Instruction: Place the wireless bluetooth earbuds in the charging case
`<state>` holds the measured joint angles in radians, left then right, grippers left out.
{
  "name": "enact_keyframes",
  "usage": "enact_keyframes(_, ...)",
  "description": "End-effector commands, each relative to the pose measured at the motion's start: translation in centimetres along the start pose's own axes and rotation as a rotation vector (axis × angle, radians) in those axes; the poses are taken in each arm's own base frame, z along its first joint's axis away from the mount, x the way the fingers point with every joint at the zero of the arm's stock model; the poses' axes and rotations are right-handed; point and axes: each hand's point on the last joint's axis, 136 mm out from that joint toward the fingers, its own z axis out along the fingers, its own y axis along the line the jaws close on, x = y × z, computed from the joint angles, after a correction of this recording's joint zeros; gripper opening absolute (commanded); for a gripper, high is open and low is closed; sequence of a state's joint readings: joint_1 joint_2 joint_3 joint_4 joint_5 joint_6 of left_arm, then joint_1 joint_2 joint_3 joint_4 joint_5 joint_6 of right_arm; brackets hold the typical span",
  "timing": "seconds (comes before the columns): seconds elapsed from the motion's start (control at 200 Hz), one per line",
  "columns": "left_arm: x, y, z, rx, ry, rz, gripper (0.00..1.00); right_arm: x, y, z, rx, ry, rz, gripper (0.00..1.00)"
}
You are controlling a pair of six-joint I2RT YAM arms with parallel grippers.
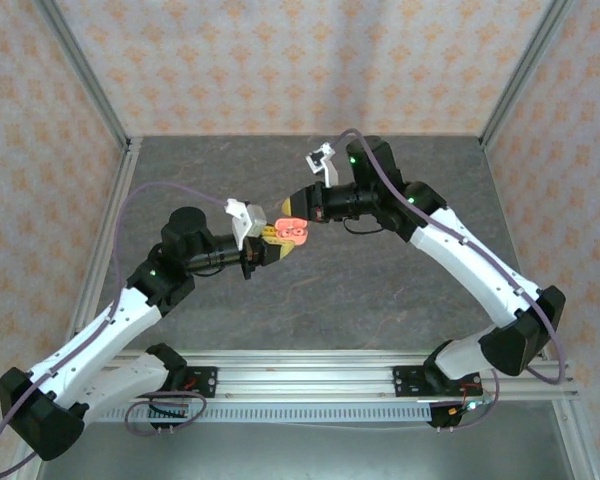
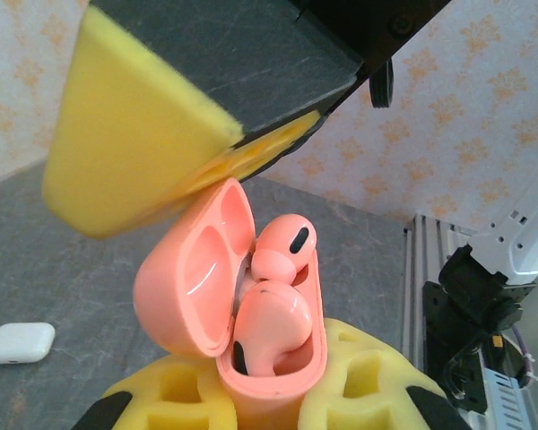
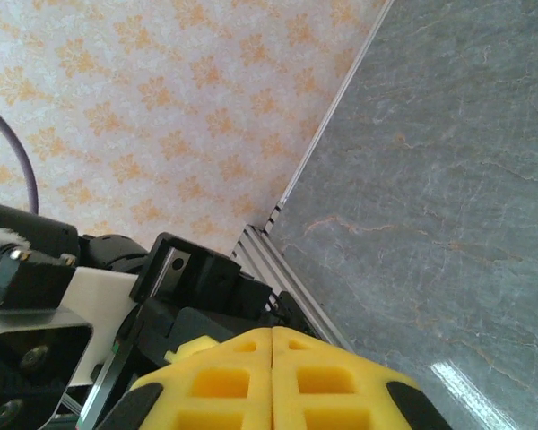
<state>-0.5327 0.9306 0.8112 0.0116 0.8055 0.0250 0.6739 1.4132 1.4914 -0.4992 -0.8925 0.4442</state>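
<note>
Overhead, the left arm reached in from the lower left. The left claw (image 1: 275, 245) was clenched on the coral charging case (image 1: 294, 232), holding it above the middle of the grey bench (image 1: 380, 290). Just right of the case and a little farther back was the right claw (image 1: 288, 210), its yellow tip close over the case.

From the left wrist, a white case (image 2: 20, 342) lay shut on the bench at the far left, well apart from everything else. Next came the coral case's lid (image 2: 193, 269), swung open to the left. The case body stood upright between the left claw's yellow pads (image 2: 363, 381). Two coral buds sat inside it: the lower earbud (image 2: 271, 324) lay down in its well, and the upper earbud (image 2: 283, 246) stood higher, its head above the rim. Whether that one was fully seated I could not tell. One yellow pad of the right claw hung over the lid, very near it — contact could not be judged.

From the right wrist, the right claw's fingers (image 3: 215, 385) were pressed flat together with nothing between them — clenched and empty. The patterned wall (image 3: 161, 90) lay to the left.
</note>
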Motion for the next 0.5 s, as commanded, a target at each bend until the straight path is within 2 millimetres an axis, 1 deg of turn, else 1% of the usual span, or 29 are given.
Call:
enact_keyframes(0.0, -3.4, 0.6, -0.1, -0.036, -0.101, 0.04, 0.0, 3.2, 2.2, -0.8, -0.093, 0.101, 0.022, 0.09)
enact_keyframes(0.245, -3.2, 1.1, 0.5, -0.04, -0.092, 0.011, 0.0, 4.0, 2.1, -1.3, -0.087, 0.104, 0.024, 0.09)
enact_keyframes(0.32, -3.2, 1.2, 0.6, -0.039, -0.092, 0.008, 0.0, 4.2, 1.7, -1.3, -0.072, 0.106, 0.021, 0.09)
enact_keyframes(0.405, -3.1, 1.4, 0.7, -0.046, -0.088, 0.004, 0.0, 4.1, 1.2, -1.3, -0.043, 0.097, 0.012, 0.1)
enact_keyframes(0.495, -2.6, 1.7, 0.8, -0.063, -0.07, -0.005, 0.0, 3.5, 0.6, -1.7, 0.012, 0.063, -0.016, 0.15)
